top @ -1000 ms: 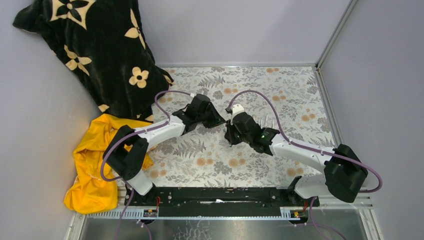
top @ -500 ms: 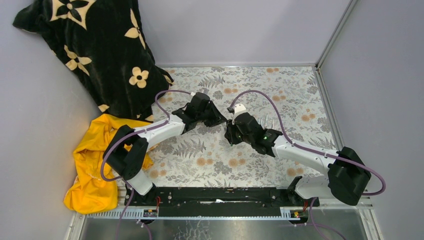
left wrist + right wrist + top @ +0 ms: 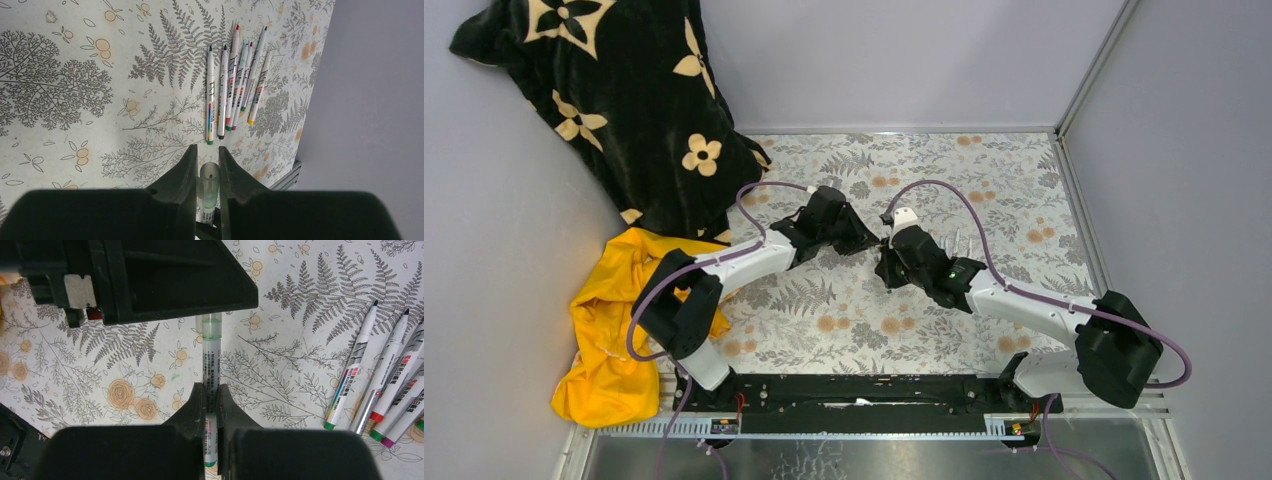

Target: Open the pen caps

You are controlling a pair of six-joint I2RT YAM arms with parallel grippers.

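My left gripper [image 3: 205,148] is shut on the translucent green-tinted pen cap [image 3: 209,179] of a light-barrelled marker pen [image 3: 211,360]. My right gripper [image 3: 211,386] is shut on that pen's barrel near its green rear end. The cap [image 3: 212,325] still sits on the pen's front end, right at the left gripper's black body [image 3: 150,275]. The two grippers meet above mid-table [image 3: 879,247]. Several other pens [image 3: 235,85] lie side by side on the table, thin tips bare, coloured end plugs toward me. They also show at the right of the right wrist view [image 3: 385,380].
A floral table cover [image 3: 864,320] spans the work area. A black blanket with cream flowers [image 3: 614,100] hangs at the back left. A yellow cloth [image 3: 609,330] lies at the left edge. Grey walls and a metal frame [image 3: 1074,90] close the back and right.
Both grippers stay shut on the same pen. The right wrist has shifted slightly to the right and away from me; the left arm has hardly moved.
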